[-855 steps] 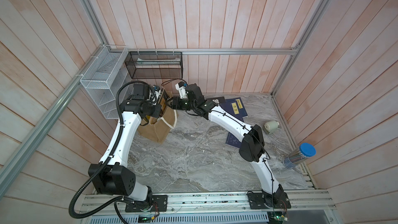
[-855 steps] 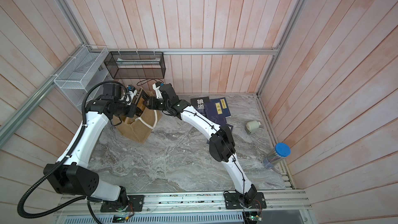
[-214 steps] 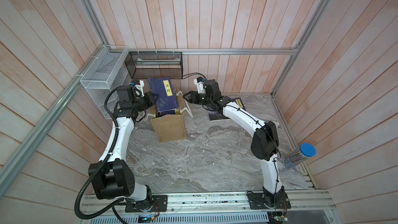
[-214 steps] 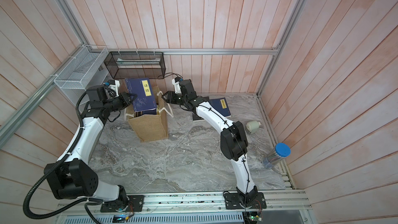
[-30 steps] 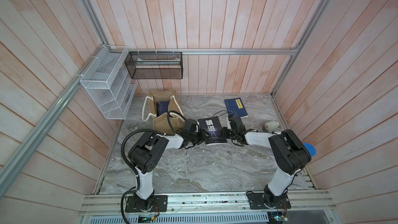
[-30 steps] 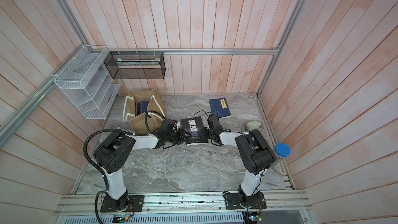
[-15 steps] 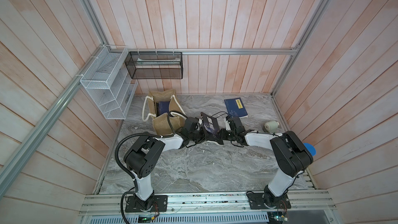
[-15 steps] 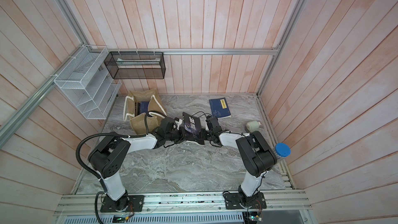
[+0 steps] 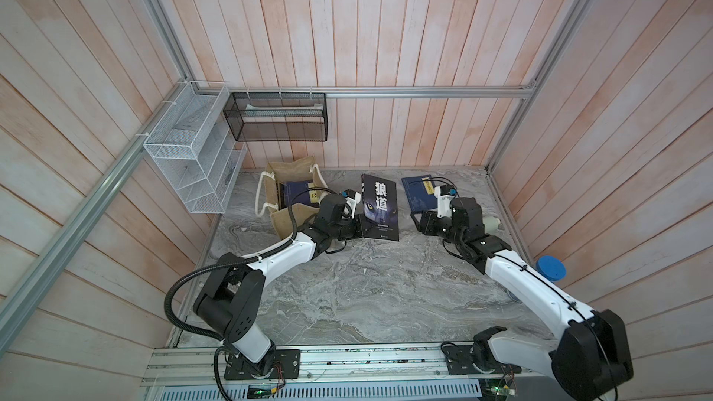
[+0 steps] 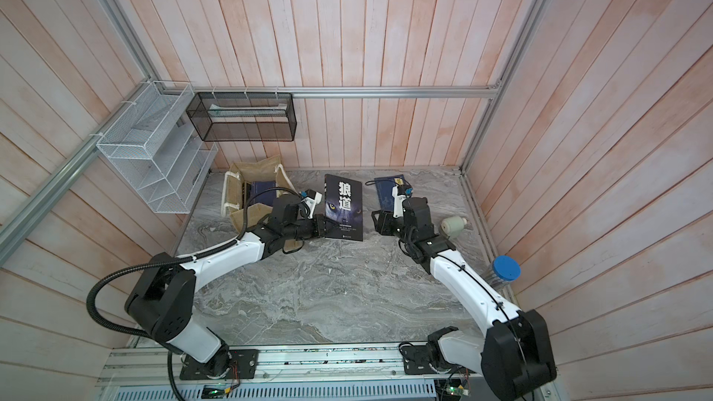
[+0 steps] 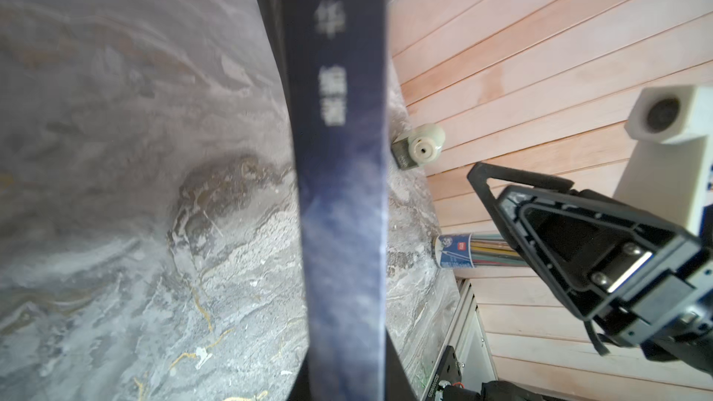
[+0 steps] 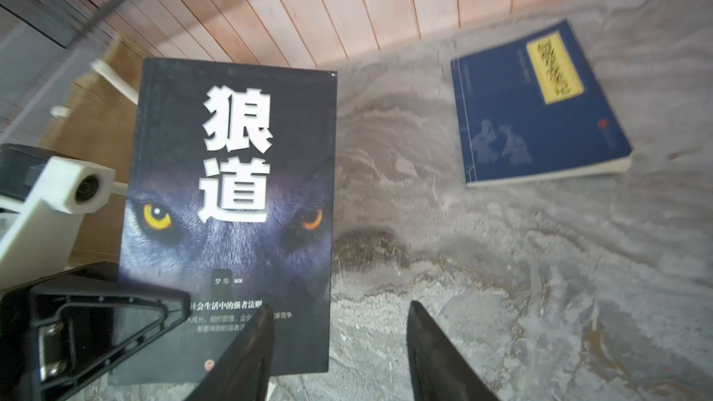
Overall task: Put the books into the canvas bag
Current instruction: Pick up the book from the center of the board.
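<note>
The black book [image 9: 380,202] [image 10: 344,206] with a wolf's face stands upright above the marble table, next to the canvas bag [image 9: 283,221] [image 10: 247,221]. My left gripper [image 9: 360,227] [image 10: 322,227] [image 11: 347,372] is shut on its lower corner. To the right of it my right gripper [image 9: 418,221] [image 10: 376,221] [image 12: 339,322] stands open, with only table between its fingers. A navy book [image 9: 418,190] [image 12: 536,109] with a yellow label lies flat behind it. Another navy book [image 9: 297,192] [image 10: 262,189] sits inside the bag.
A cream spool [image 9: 492,221] [image 11: 420,146] lies near the right wall, and a blue-capped tube [image 9: 551,268] [image 10: 506,268] at the right edge. A white wire rack [image 9: 193,163] and a black mesh basket [image 9: 277,117] hang on the walls above the bag.
The black book, low and flat between both grippers a second ago, now stands upright in the left gripper. The right gripper has opened, let go and drawn back to the right.
</note>
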`<action>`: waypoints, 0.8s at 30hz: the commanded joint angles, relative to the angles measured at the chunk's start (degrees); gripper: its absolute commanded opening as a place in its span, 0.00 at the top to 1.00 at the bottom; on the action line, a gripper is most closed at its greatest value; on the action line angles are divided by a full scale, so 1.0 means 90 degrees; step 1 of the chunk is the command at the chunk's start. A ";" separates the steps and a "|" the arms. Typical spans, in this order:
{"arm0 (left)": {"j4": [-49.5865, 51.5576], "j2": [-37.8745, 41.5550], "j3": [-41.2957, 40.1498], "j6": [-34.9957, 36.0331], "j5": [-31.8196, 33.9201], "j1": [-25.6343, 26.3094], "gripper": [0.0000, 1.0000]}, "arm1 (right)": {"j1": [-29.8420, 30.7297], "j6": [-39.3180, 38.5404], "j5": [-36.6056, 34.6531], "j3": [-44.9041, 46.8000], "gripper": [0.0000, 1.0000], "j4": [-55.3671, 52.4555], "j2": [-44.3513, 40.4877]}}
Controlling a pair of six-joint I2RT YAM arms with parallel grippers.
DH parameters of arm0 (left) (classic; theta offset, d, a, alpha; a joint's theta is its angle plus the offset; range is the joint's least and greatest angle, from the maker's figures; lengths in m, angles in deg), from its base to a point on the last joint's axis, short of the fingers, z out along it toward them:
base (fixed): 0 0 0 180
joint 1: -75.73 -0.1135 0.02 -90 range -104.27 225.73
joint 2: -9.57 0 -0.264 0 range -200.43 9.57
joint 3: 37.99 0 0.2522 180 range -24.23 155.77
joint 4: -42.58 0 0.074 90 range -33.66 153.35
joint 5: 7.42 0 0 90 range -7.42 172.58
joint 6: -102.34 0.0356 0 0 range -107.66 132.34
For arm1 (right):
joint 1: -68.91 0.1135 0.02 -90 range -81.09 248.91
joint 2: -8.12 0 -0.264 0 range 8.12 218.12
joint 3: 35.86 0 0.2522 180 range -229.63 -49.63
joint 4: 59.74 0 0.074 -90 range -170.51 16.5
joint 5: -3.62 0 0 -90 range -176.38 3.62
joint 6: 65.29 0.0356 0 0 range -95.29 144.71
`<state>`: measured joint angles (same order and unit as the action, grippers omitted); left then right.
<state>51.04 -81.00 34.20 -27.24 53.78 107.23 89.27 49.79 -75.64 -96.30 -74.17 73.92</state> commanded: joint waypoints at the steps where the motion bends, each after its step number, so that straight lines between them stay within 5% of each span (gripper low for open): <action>1: -0.1012 0.0641 -0.0284 0.0666 -0.0383 -0.0234 0.95 | -0.0238 -0.0247 0.0729 0.0250 0.38 0.0536 -0.0376; 6: -0.1238 0.1359 -0.0439 0.1571 -0.0767 -0.0318 0.96 | -0.0787 0.0458 0.2567 0.0446 0.31 0.1682 -0.0492; 10: -0.1254 0.1685 -0.0425 0.1858 -0.1226 -0.0385 0.96 | -0.0846 0.0841 0.3253 0.0489 0.30 0.2580 -0.0427; 24: -0.2452 0.1664 -0.0293 0.0909 -0.2956 -0.0420 0.96 | -0.0611 0.0685 0.3704 -0.0043 0.29 0.2845 -0.0218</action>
<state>38.24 -66.38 30.20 -17.20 32.03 103.84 83.56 56.41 -43.93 -94.40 -49.06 71.30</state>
